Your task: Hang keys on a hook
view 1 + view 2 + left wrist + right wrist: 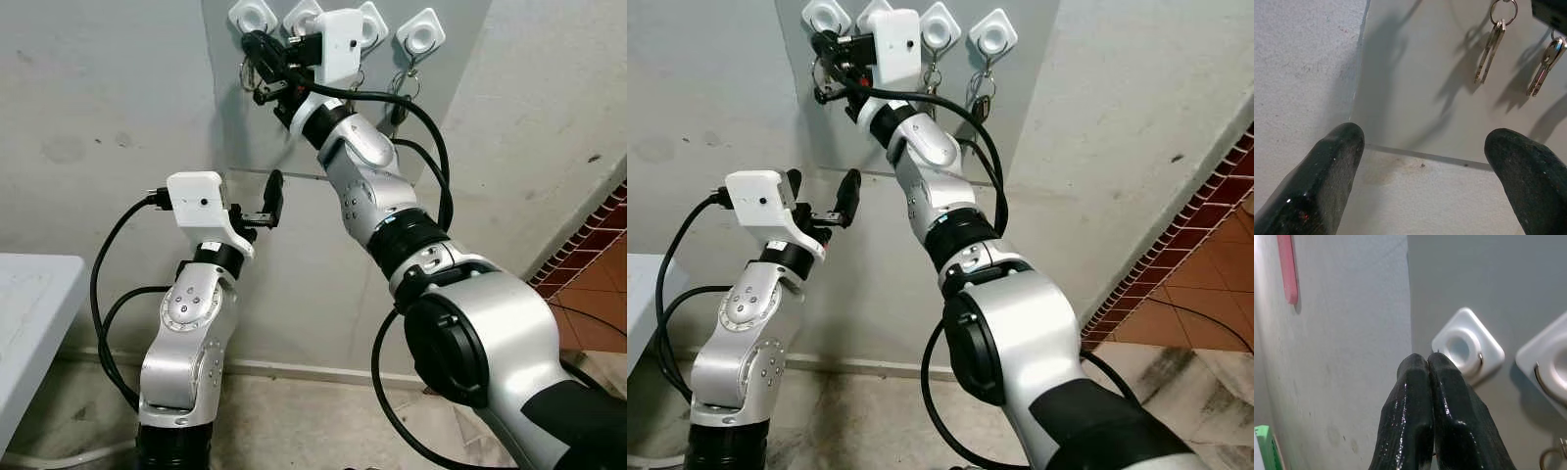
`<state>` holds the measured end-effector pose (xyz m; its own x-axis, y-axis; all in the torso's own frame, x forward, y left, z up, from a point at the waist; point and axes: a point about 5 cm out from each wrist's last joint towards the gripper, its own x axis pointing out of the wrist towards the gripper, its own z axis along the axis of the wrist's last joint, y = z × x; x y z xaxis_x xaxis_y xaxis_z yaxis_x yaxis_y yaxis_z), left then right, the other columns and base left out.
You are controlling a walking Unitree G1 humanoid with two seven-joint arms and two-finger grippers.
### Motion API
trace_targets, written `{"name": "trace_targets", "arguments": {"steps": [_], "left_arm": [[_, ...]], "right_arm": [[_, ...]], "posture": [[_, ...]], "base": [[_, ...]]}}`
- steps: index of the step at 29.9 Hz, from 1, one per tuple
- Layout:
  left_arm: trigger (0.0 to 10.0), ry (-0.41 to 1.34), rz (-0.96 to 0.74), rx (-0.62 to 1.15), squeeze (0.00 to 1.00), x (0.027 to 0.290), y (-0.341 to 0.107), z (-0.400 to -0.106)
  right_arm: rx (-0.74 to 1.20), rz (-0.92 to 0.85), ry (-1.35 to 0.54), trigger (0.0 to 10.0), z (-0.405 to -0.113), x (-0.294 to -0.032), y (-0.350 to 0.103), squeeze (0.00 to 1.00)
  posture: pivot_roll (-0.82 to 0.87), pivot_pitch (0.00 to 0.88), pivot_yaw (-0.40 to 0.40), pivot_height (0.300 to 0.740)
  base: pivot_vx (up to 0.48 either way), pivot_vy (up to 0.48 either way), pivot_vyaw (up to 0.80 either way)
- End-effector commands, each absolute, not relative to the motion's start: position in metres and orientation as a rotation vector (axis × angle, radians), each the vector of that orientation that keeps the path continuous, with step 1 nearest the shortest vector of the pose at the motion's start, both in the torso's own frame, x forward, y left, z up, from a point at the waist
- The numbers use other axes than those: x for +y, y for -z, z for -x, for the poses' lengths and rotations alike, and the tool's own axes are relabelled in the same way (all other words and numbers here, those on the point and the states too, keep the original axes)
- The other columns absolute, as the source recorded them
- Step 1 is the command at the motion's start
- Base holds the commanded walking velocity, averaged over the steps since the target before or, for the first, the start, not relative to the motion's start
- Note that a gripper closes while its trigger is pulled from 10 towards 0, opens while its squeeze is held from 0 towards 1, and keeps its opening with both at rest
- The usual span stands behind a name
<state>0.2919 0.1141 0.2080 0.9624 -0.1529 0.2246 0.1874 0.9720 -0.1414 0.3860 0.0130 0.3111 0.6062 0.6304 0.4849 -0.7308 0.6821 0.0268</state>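
A grey panel (235, 117) on the wall carries several white diamond-shaped hooks. My right gripper (257, 46) is raised to the leftmost hook (253, 14). In the right wrist view its fingertips (1415, 369) are pressed together right beside that hook (1467, 345), and the hook's own thin metal wire curves out from it. Keys (251, 74) dangle just under the gripper. Other key bunches (1489, 51) (1546, 65) hang from the hooks further right. Lower down, my left gripper (823, 191) is open with nothing in it, facing the panel's bottom edge (1420, 155).
A white table (29, 294) stands at the left edge. Red brick tiling (600, 240) runs along the right wall down to the floor. Black cables loop from both wrists. A pink strip (1287, 269) is on the wall left of the panel.
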Motion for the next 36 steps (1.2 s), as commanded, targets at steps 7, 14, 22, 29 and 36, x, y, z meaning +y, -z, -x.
{"name": "trace_targets", "arguments": {"steps": [7, 14, 22, 29, 36], "left_arm": [[10.0, 0.166, 0.171, -0.216, 0.0, 0.114, -0.211, -0.289], [10.0, 0.163, 0.174, -0.211, 0.0, 0.114, -0.21, -0.288], [10.0, 0.157, 0.18, -0.208, 0.0, 0.114, -0.211, -0.285], [10.0, 0.148, 0.191, -0.205, 0.0, 0.115, -0.21, -0.284], [10.0, 0.151, 0.196, -0.197, 0.0, 0.114, -0.209, -0.282]], "right_arm": [[-0.51, -0.246, -0.786, 10.0, -0.386, 0.012, -0.328, 0.0], [-0.506, -0.262, -0.792, 10.0, -0.386, 0.012, -0.332, 0.0], [-0.48, -0.256, -0.88, 10.0, -0.382, 0.022, -0.332, 0.0], [-0.462, -0.208, -0.962, 10.0, -0.379, 0.028, -0.327, 0.0], [-0.454, -0.232, -0.957, 10.0, -0.381, 0.023, -0.325, 0.0]], "posture": [[0.09, 0.076, -0.093, 0.74], [0.09, 0.079, -0.092, 0.74], [0.1, 0.089, -0.097, 0.74], [0.1, 0.094, -0.102, 0.74], [0.09, 0.098, -0.098, 0.74]], "base": [[0.0, 0.0, 0.0], [0.0, 0.0, 0.0], [0.0, 0.0, 0.0], [0.0, 0.0, 0.0], [0.0, 0.0, 0.0]]}}
